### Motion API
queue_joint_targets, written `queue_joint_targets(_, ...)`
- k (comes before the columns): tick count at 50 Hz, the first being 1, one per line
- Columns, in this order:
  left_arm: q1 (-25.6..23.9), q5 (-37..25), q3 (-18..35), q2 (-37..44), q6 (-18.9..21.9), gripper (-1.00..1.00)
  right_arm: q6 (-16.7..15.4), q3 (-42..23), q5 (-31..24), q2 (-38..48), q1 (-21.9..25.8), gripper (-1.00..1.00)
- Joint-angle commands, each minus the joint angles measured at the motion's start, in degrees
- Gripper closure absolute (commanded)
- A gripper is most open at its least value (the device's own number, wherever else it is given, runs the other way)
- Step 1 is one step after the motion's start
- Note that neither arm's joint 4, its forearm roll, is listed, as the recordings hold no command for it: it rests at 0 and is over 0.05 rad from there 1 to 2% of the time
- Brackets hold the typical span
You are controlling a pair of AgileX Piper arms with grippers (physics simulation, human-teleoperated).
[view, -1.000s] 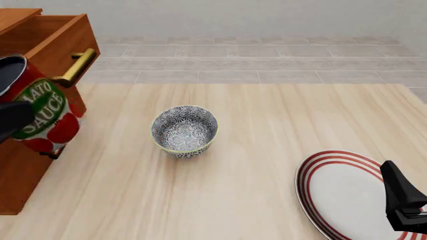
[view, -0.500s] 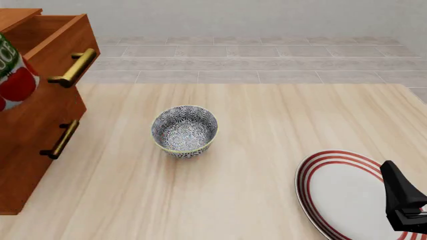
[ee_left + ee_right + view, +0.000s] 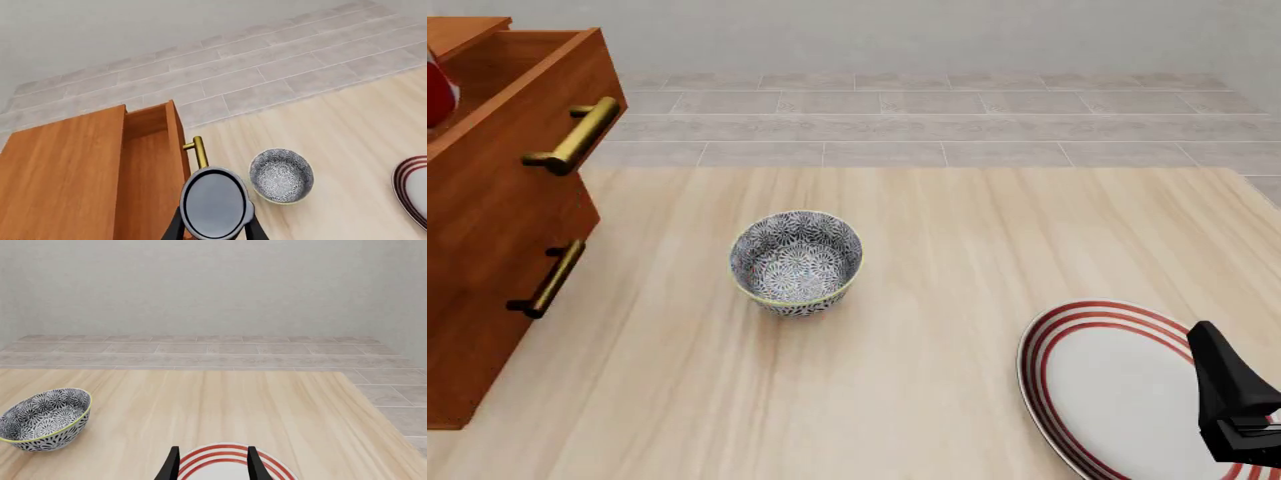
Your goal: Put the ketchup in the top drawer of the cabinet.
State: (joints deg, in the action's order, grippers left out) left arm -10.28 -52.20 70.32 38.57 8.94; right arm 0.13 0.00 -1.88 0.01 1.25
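Left gripper [image 3: 215,231], clamped on the ketchup [image 3: 214,204], has lifted it from the cabinet [image 3: 494,250] front to above the open top drawer [image 3: 148,165], so lowering & release remain; right gripper [image 3: 212,465] idles open over plate [image 3: 1121,390].

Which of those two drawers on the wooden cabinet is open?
The top drawer is open: its front and brass handle jut out past the lower drawer, which sits shut and flush with the cabinet.
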Motion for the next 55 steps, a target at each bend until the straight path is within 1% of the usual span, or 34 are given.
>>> queue_joint_targets(1,3.7,0.4,3.1,3.9,1.9,1.00,0.0,0.0,0.0,0.0,0.0,-1.00)
queue_joint_targets(2,4.1,0.8,2.9,4.4,2.1,1.00,0.0,0.0,0.0,0.0,0.0,-1.00)
queue_joint_targets(3,4.4,0.8,2.5,5.0,1.1,1.00,0.0,0.0,0.0,0.0,0.0,-1.00)
queue_joint_targets(4,4.4,0.8,2.5,5.0,1.1,1.00,0.0,0.0,0.0,0.0,0.0,-1.00)
queue_joint_targets(5,4.3,1.5,1.4,4.6,3.0,1.00,0.0,0.0,0.0,0.0,0.0,-1.00)
queue_joint_targets(6,4.3,1.5,1.4,4.6,3.0,1.00,0.0,0.0,0.0,0.0,0.0,-1.00)
queue_joint_targets(7,5.7,2.0,1.4,5.5,3.1,1.00,0.0,0.0,0.0,0.0,0.0,-1.00)
queue_joint_targets(9,7.4,2.4,3.1,6.9,2.6,1.00,0.0,0.0,0.0,0.0,0.0,-1.00)
queue_joint_targets(11,9.4,2.3,5.7,9.1,0.4,1.00,0.0,0.0,0.0,0.0,0.0,-1.00)
queue_joint_targets(15,9.7,2.4,6.1,9.7,0.9,1.00,0.0,0.0,0.0,0.0,0.0,-1.00)
queue_joint_targets(16,10.3,2.6,5.0,10.4,0.8,1.00,0.0,0.0,0.0,0.0,0.0,-1.00)
queue_joint_targets(17,11.0,3.2,4.3,10.7,1.6,1.00,0.0,0.0,0.0,0.0,0.0,-1.00)
queue_joint_targets(19,12.5,4.1,4.1,12.0,2.0,1.00,0.0,0.0,0.0,0.0,0.0,-1.00)
queue_joint_targets(22,13.8,3.9,6.5,13.4,1.4,1.00,0.0,0.0,0.0,0.0,0.0,-1.00)
queue_joint_targets(23,13.8,3.9,6.5,13.4,1.4,1.00,0.0,0.0,0.0,0.0,0.0,-1.00)
queue_joint_targets(24,14.5,3.7,7.9,14.2,1.1,1.00,0.0,0.0,0.0,0.0,0.0,-1.00)
queue_joint_targets(25,14.4,3.8,8.2,14.1,0.5,1.00,0.0,0.0,0.0,0.0,0.0,-1.00)
queue_joint_targets(35,15.6,4.4,6.7,14.1,1.4,1.00,0.0,0.0,0.0,0.0,0.0,-1.00)
queue_joint_targets(37,16.5,4.6,6.9,14.3,2.2,1.00,0.0,0.0,0.0,0.0,0.0,-1.00)
queue_joint_targets(38,16.8,4.8,6.7,14.2,3.4,1.00,0.0,0.0,0.0,0.0,0.0,-1.00)
queue_joint_targets(40,16.7,4.7,6.6,14.1,3.5,1.00,0.0,0.0,0.0,0.0,0.0,-1.00)
queue_joint_targets(41,17.4,5.3,7.0,14.2,3.6,1.00,0.0,0.0,0.0,0.0,0.0,-1.00)
queue_joint_targets(42,18.1,5.4,7.8,14.9,2.4,1.00,0.0,0.0,0.0,0.0,0.0,-1.00)
queue_joint_targets(43,17.9,5.3,7.9,15.1,2.7,1.00,0.0,0.0,0.0,0.0,0.0,-1.00)
queue_joint_targets(45,19.0,6.2,6.9,15.6,3.1,1.00,0.0,0.0,0.0,0.0,0.0,-1.00)
queue_joint_targets(47,19.0,6.1,6.5,15.8,2.7,1.00,0.0,0.0,0.0,0.0,0.0,-1.00)
queue_joint_targets(50,19.5,7.1,5.1,16.1,3.2,1.00,0.0,0.0,0.0,0.0,0.0,-1.00)
queue_joint_targets(55,20.6,7.3,5.5,17.4,2.8,1.00,0.0,0.0,0.0,0.0,0.0,-1.00)
